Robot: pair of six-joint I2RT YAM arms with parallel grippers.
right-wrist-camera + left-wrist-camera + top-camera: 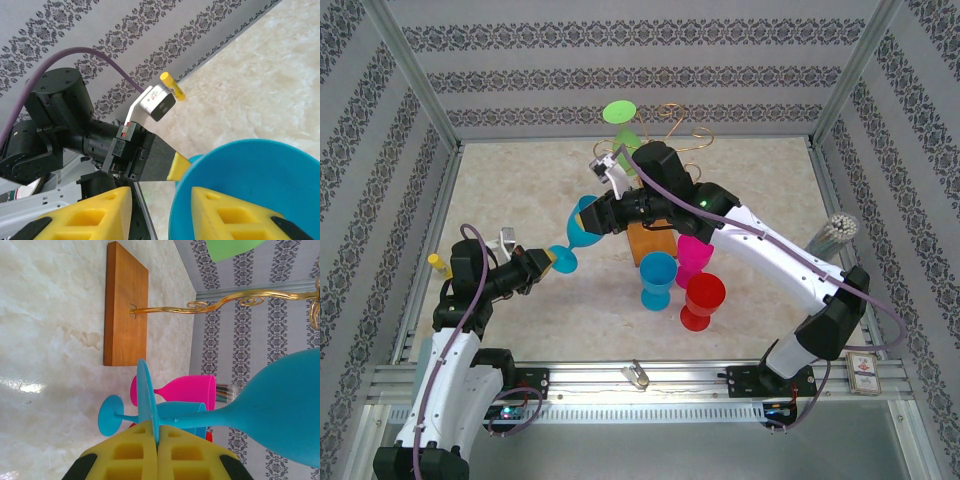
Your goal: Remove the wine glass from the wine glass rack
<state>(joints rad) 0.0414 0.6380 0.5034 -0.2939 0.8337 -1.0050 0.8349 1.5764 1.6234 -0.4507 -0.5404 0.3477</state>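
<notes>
A blue wine glass is held roughly upright in the air between my two arms, off the wine glass rack. My left gripper is shut on the edge of its round foot, with the stem and bowl stretching upward. My right gripper straddles the bowl's rim. One finger is inside the bowl, the other outside with a gap left, so it is open. The rack's gold wire rises from a wooden base and carries a green glass.
A turquoise glass, a pink one and a red one stand in front of the rack's base. A bundle of sticks is at the right wall, a small yellow item at the left.
</notes>
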